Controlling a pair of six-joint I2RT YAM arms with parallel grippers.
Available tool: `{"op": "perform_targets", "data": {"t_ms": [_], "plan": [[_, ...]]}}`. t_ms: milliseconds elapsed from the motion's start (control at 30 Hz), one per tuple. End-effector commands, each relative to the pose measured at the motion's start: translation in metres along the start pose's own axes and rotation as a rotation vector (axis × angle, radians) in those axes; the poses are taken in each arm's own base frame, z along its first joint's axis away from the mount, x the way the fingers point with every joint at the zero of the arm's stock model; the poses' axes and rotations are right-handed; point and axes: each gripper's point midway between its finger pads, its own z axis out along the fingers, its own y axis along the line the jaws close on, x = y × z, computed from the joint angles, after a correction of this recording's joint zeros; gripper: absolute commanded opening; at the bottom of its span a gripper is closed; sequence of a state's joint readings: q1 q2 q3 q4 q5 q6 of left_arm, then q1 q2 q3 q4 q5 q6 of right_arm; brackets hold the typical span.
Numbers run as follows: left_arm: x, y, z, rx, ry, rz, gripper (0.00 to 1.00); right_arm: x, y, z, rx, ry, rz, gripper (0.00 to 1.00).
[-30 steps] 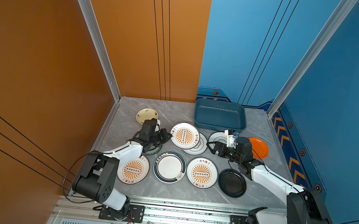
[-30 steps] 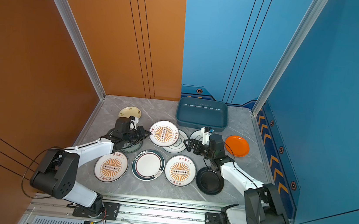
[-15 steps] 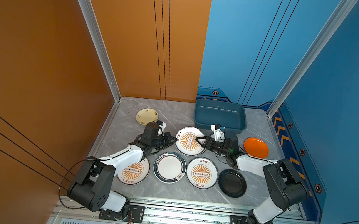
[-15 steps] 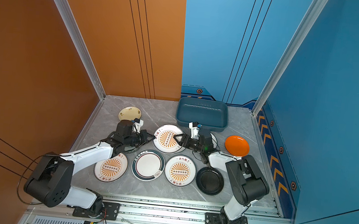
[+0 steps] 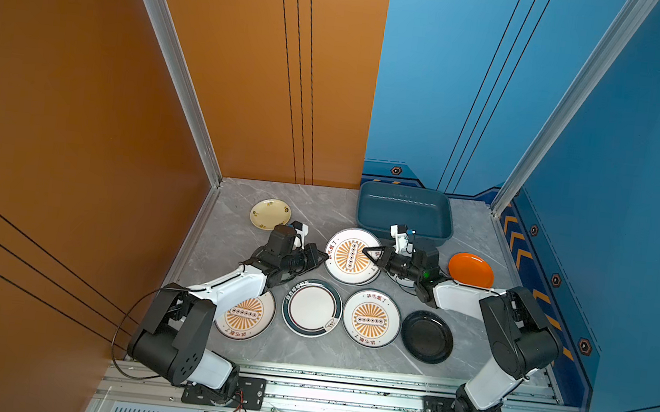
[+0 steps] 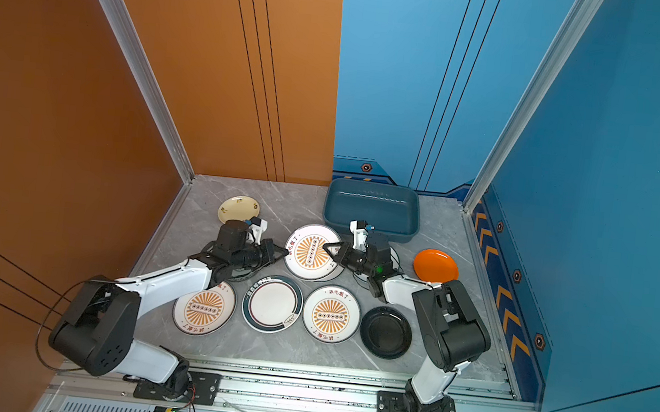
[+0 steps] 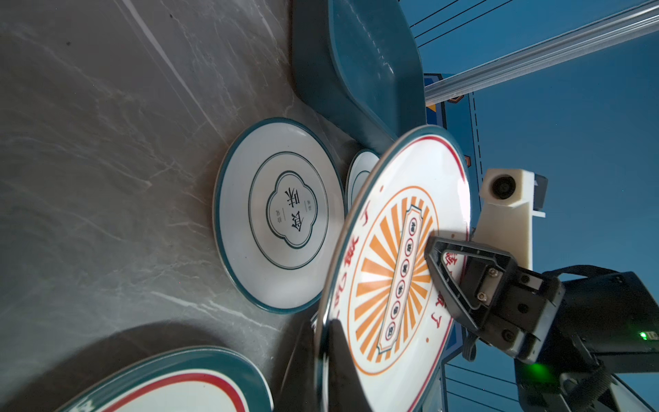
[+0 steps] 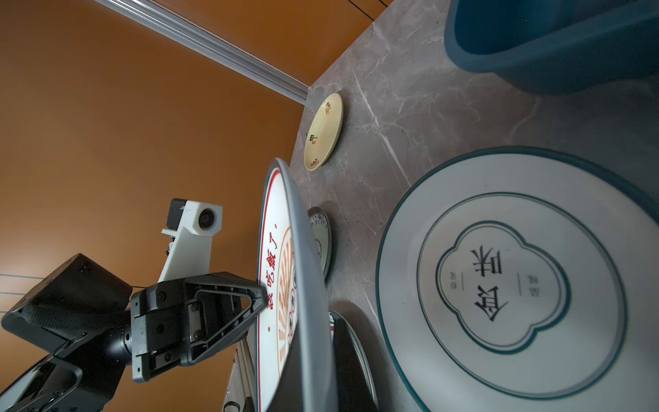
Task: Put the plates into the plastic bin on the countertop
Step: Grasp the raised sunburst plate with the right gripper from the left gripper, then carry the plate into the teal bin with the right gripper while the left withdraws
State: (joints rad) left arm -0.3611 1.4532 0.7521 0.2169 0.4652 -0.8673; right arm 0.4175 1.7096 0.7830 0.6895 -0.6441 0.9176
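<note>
- The right gripper point(image 5: 366, 252) has just snapped shut. A second ago it stood wide open nearer the countertop's right edge. Now it pinches the right rim of the round white glazed sunburst plate point(image 5: 350, 255), which has orange rays and red lettering.
- The left gripper point(image 5: 325, 256) stays clamped on the opposite rim of the same plate. In the left wrist view, one of the right gripper's fingers point(image 7: 470, 249) lies across the plate's printed face.
- Both arms therefore carry the sunburst plate, raised off the grey marble-look countertop point(image 5: 311, 205). It hangs partly above a flat white teal-rimmed plate point(image 7: 278, 214). Whether it is level I cannot tell.
- It hangs mid-countertop, just in front of the near left corner of the dark teal rectangular plastic bin point(image 5: 423, 212). The bin sits against the back edge toward the right back corner and is empty.
- The second grip looks like a handover or a shared carry. The left gripper can probably let go, leaving a short move back over the bin's near wall.
- The other plates lie flat on the countertop, so the task has barely begun.
</note>
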Motion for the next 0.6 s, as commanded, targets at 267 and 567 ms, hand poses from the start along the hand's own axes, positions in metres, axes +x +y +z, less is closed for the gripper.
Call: {"op": "perform_targets", "data": {"t_ms": [267, 567], "plan": [[-0.006, -0.037, -0.009, 0.085, -0.019, 0.128, 0.51, -0.040, 0.030, -0.019, 0.066, -0.010, -0.186, 0.00], [-0.013, -0.029, -0.027, 0.070, -0.081, 0.173, 0.98, -0.148, 0.015, -0.055, 0.212, -0.193, -0.137, 0.00]]}}
